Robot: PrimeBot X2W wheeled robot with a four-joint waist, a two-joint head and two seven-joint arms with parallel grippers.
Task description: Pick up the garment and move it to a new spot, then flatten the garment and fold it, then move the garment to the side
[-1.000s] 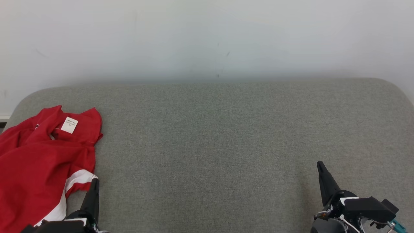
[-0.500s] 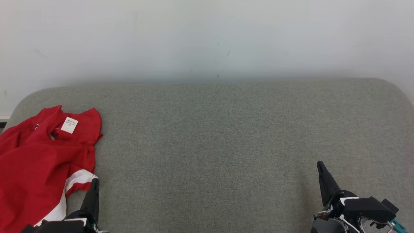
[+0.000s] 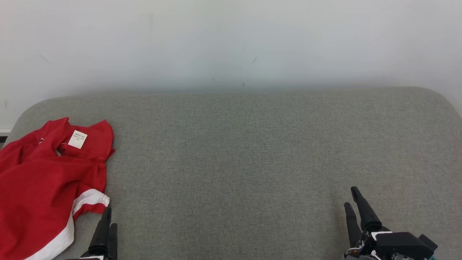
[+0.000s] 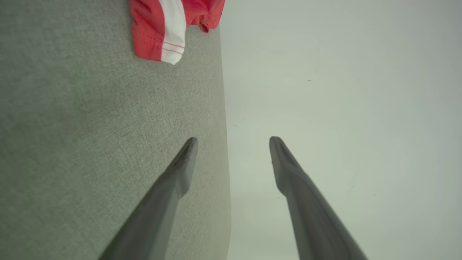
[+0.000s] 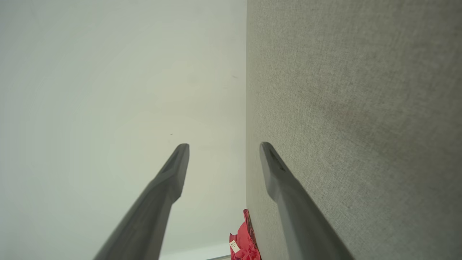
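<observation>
With left claw [image 3: 109, 219] and right claw [image 3: 351, 197] open and empty, reach just left of left claw, pinch garment [image 3: 43, 180] at striped hem, lift without dragging.

A small white tag [image 3: 78, 139] lies on the collar of the red garment [image 3: 43, 180] at the left of the head view. It bears a few short lines of dark print, too small to read. The same tag shows at the bottom of the right wrist view, equally unreadable.
</observation>
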